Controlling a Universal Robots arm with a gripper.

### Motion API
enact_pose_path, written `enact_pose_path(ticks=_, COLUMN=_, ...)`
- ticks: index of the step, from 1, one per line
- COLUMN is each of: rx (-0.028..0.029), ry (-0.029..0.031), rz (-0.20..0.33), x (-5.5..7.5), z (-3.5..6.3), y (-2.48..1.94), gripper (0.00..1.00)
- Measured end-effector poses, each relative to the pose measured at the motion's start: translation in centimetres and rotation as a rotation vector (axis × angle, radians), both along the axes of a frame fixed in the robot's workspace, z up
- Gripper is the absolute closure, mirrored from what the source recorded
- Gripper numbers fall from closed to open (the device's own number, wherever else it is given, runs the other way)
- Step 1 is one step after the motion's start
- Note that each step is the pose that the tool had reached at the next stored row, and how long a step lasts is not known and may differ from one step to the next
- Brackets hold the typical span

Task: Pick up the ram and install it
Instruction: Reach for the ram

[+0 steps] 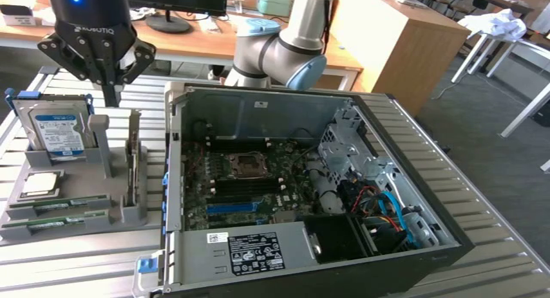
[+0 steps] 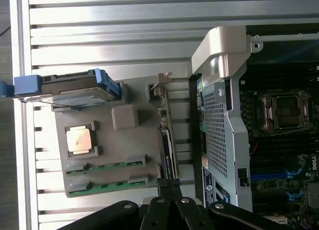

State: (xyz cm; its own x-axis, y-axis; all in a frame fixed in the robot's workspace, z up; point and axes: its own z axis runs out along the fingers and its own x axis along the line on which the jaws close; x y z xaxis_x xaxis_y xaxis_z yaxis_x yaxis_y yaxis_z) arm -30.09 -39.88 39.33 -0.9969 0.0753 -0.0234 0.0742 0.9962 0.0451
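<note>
Two ram sticks [image 1: 60, 204] [image 2: 107, 166], thin green boards, stand on their long edges in slots at the near end of a grey holder [image 1: 120, 214] [image 2: 124, 118], one in front of the other. My gripper [image 1: 111, 95] [image 2: 169, 184] hangs well above the holder's right side, over the upright card, its fingers pressed together with nothing between them. It is far from the ram. To the exterior view's right lies the open computer case [image 1: 404, 143] with its motherboard [image 1: 236, 188] [image 2: 284, 155] exposed; black and blue memory slots [image 1: 234, 198] run below the processor socket [image 1: 245, 164].
The holder also carries a silver hard drive [image 1: 58, 134] [image 2: 75, 88] standing upright, a square silver processor chip [image 1: 41, 182] [image 2: 79, 139] and an upright card [image 1: 133, 163] [image 2: 167, 140]. All rests on a slatted metal table [image 1: 77, 259]. Desks and a monitor stand behind.
</note>
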Motion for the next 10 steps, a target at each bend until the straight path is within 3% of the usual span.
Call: enact_pose_path(ticks=10, rx=0.0, ry=-0.0001, rz=0.0, x=-0.99, z=0.0, y=0.0, gripper=0.9)
